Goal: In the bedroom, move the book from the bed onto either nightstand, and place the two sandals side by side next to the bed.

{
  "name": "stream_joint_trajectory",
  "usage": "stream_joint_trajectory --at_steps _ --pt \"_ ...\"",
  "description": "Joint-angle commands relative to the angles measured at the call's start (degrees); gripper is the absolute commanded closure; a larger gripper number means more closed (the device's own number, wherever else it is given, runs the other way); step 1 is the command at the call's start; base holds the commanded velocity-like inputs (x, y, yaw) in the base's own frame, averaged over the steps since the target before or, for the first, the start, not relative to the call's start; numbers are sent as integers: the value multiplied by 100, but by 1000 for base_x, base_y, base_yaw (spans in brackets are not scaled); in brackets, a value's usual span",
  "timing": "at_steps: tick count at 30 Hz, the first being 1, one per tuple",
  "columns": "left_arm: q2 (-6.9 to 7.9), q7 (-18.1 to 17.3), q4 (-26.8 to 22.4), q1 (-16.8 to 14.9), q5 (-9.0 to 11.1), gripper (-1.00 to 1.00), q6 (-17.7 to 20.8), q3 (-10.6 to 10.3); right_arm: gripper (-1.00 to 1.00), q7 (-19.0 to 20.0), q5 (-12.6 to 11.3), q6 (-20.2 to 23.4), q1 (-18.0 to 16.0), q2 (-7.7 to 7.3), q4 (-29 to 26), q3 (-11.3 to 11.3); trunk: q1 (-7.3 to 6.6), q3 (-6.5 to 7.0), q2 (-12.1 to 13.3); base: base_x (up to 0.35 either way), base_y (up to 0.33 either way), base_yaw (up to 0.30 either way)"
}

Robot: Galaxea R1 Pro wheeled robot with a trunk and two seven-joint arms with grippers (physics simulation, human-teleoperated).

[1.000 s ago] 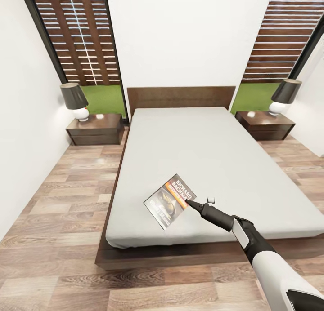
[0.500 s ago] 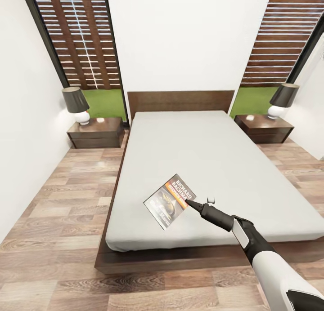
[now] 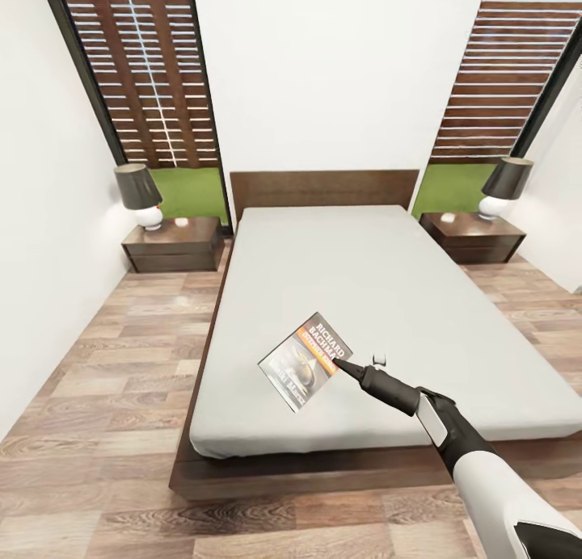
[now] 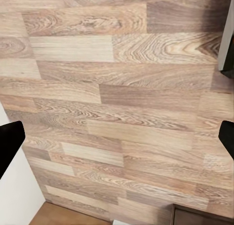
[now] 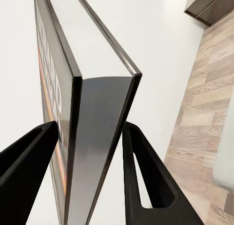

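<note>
The right pincer (image 3: 338, 366) stays clamped on the thick dark hardcover book with an orange band (image 3: 305, 360), held above the light-grey bed (image 3: 380, 276). The body has risen; transport toward a dark brown nightstand (image 3: 172, 243) likely follows.

White forearm, black fingers (image 5: 146, 181)

bright, even, flat rendered light, daylight showing in the tall windows (image 3: 153, 82). soft glare spots sit on the glossy nightstand (image 3: 172, 240) tops, shadows are faint, and the head view bends outward at its edges. all views are sharp.
</note>
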Motion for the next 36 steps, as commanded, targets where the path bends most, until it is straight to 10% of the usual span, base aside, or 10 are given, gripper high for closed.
stream_joint_trajectory --at_steps 1,17,29,36 --pt "-10 24 0 2 25 -100 -16 -47 100 11 -21 48 -4 0 2 -4 3 1 -9 0 0 0" --pt "-102 46 5 213 116 -100 26 -28 100 11 -21 38 -5 0 2 -4 3 147 -9 0 0 0" --pt "-60 -355 12 277 1823 -100 807 -34 100 11 -22 37 -6 0 2 -7 3 257 -9 0 0 0" --pt "-32 -918 23 287 2219 -100 1128 -37 100 11 -23 37 -3 0 2 -9 3 321 -9 0 0 0"
